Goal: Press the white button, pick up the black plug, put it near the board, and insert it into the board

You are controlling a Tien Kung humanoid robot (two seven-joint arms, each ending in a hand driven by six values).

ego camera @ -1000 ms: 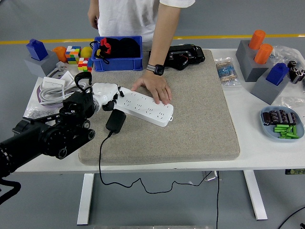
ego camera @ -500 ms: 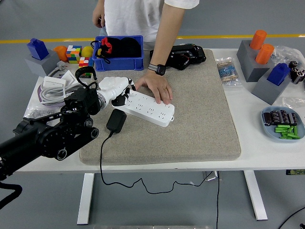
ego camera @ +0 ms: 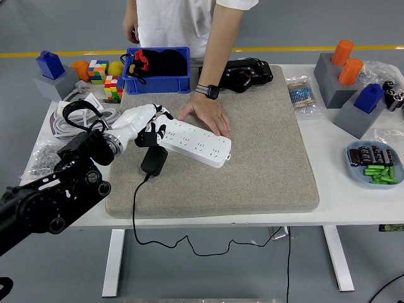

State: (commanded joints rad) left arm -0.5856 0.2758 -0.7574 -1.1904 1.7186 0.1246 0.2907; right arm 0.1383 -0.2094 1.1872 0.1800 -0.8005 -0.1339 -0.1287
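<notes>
Head view: the left arm point(ego camera: 57, 189) entered from the lower left and reached over the grey mat point(ego camera: 218, 142) on the table point(ego camera: 353, 202). The left hand point(ego camera: 144, 124), white with dark joints, lay at the left end of the white board point(ego camera: 194, 143), its fingers point(ego camera: 159, 115) loosely spread and grasping nothing; the fingertips were at the board's end, though contact with the button could not be made out. The black plug point(ego camera: 154, 160) lay flat on the mat just in front of the board's left end, below the hand, with its cable point(ego camera: 136, 214) running off the near edge of the table. A person stood at the far side; the person's hand point(ego camera: 207, 118), watch on the wrist, rested palm down on the far edge of the board. A blue bin point(ego camera: 156, 71) stood on the mat's back left corner.
</notes>
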